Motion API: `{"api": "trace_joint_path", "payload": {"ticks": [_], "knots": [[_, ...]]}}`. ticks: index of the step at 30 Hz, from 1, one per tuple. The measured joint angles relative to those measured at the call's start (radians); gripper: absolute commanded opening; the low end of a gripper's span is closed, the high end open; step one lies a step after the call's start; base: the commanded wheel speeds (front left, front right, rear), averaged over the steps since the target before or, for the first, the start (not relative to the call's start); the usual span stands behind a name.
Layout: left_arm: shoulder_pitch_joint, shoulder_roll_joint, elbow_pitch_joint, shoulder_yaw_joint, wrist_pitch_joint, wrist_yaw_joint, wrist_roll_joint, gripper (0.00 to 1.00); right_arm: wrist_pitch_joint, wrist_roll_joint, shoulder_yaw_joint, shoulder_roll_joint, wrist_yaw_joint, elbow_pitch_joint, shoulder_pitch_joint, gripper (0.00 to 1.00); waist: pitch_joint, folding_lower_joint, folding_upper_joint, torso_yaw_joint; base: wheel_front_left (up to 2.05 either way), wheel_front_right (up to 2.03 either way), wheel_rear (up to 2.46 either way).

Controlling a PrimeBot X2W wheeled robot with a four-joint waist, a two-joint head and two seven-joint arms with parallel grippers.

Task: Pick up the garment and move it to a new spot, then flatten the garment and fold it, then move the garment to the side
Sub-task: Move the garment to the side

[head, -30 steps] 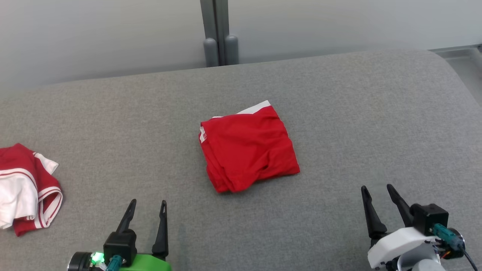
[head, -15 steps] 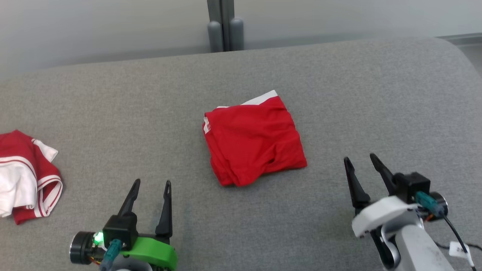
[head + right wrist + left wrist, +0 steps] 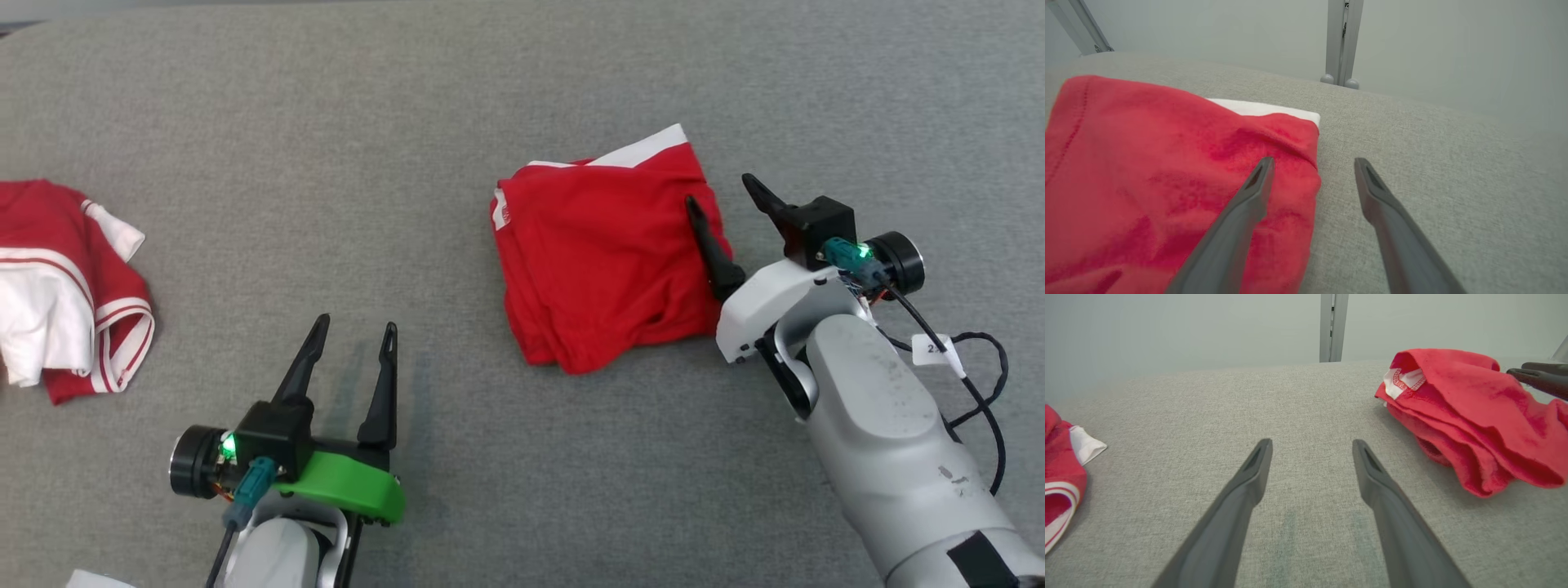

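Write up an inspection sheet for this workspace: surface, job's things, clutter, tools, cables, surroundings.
Surface: grey fabric surface, flat.
Job's things: red garment, folded, with a white strip at its far edge, lying near the middle.
Clutter: red and white garment, crumpled at the robot's far left.
Tools: left tool open, over bare fabric, apart from both garments; right tool open, straddling the red garment's right edge, one finger over the cloth and one over the surface.
Cables: black cable with a white tag beside the right arm, off the garment.
Surroundings: pale wall and grey post behind the surface.
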Motion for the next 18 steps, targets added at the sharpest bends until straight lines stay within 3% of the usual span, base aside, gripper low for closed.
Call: {"api": "trace_joint_path", "payload": {"ticks": [4, 5, 6, 7, 12, 18], "knots": [[-0.015, 0.0, 0.001, -0.011, 0.0, -0.003, -0.005, 1.0, 0.0, 0.021, -0.002, 0.0, 0.0, 0.139, -0.053, 0.97, 0.035, 0.0, 0.0, 0.04, 0.0, 0.0, 0.0], [-0.019, 0.0, 0.0, -0.011, 0.0, -0.003, -0.006, 1.0, 0.0, 0.041, -0.005, 0.001, 0.0, 0.156, -0.06, 0.41, 0.043, 0.0, 0.0, 0.049, 0.0, 0.0, 0.0], [-0.02, 0.0, 0.0, -0.01, 0.0, -0.003, -0.006, 1.0, -0.001, 0.053, -0.007, 0.0, 0.0, 0.164, -0.066, 0.32, 0.051, 0.0, 0.0, 0.056, 0.0, 0.0, 0.0], [-0.021, 0.0, -0.001, -0.008, 0.0, -0.004, -0.006, 1.0, -0.001, 0.058, -0.009, 0.0, 0.0, 0.164, -0.07, 0.0, 0.057, 0.0, 0.0, 0.061, 0.0, 0.0, 0.0], [-0.02, 0.0, -0.005, 0.013, 0.0, -0.007, 0.007, 1.0, -0.002, 0.089, -0.048, 0.004, 0.0, 0.107, -0.05, 0.0, 0.073, 0.0, 0.0, 0.059, 0.0, 0.0, 0.0], [-0.009, 0.0, -0.023, 0.012, 0.0, -0.009, 0.035, 1.0, -0.001, 0.128, -0.079, 0.002, 0.0, 0.01, 0.034, 0.0, 0.067, 0.0, 0.0, 0.006, 0.0, 0.0, 0.0]]}}
